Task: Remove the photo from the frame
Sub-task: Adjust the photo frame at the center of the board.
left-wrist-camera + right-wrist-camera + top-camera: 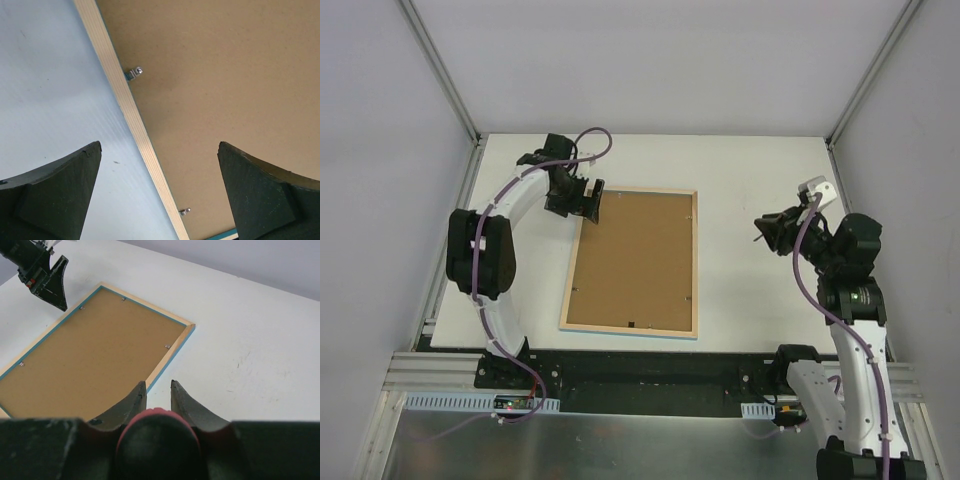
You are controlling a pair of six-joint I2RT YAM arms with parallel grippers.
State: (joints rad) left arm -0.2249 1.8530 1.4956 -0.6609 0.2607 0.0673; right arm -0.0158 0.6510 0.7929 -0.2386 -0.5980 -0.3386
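Note:
The frame (pixel 632 262) lies face down on the table, brown back panel up, rimmed in pale wood (pixel 131 112) with a turquoise edge. The photo is hidden under the panel. My left gripper (pixel 588 200) hangs open over the frame's far left corner, its fingers straddling the left rim (pixel 159 144). Small metal clips (pixel 133 73) hold the panel along that rim. My right gripper (pixel 158 382) is to the right of the frame, above the table, shut on a red-handled screwdriver (pixel 157 435) seen end-on.
The white table (pixel 750 300) is walled by pale panels at the back and both sides. A black rail (pixel 650 370) runs along the near edge between the arm bases. More clips show on the frame's right rim (pixel 168 346).

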